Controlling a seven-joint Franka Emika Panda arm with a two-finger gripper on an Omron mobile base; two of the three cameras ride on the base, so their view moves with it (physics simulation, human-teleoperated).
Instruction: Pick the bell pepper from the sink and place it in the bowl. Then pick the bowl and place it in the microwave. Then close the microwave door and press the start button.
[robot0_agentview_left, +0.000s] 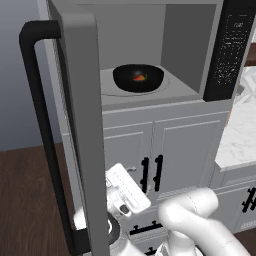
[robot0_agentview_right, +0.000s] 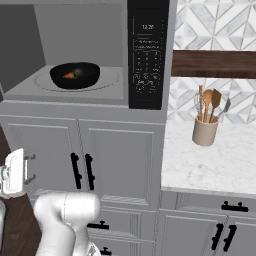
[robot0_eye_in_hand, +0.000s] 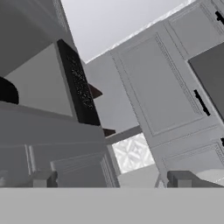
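- My two-finger gripper (robot0_eye_in_hand: 111, 179) is released, holding nothing; just its fingertips (robot0_eye_in_hand: 43, 178) show, spread wide, in the hand view.
- The wide grey-framed microwave door (robot0_agentview_left: 80, 100) stands open and hides part of my arm in the left base view.
- The glossy black bowl (robot0_agentview_right: 75, 75) sits on the turntable in the large grey microwave (robot0_agentview_right: 80, 102), with the small red-orange bell pepper (robot0_agentview_right: 70, 75) inside.
- The right base view adds a white marble counter (robot0_agentview_right: 210, 160) with a beige utensil crock (robot0_agentview_right: 205, 131), right of the microwave.
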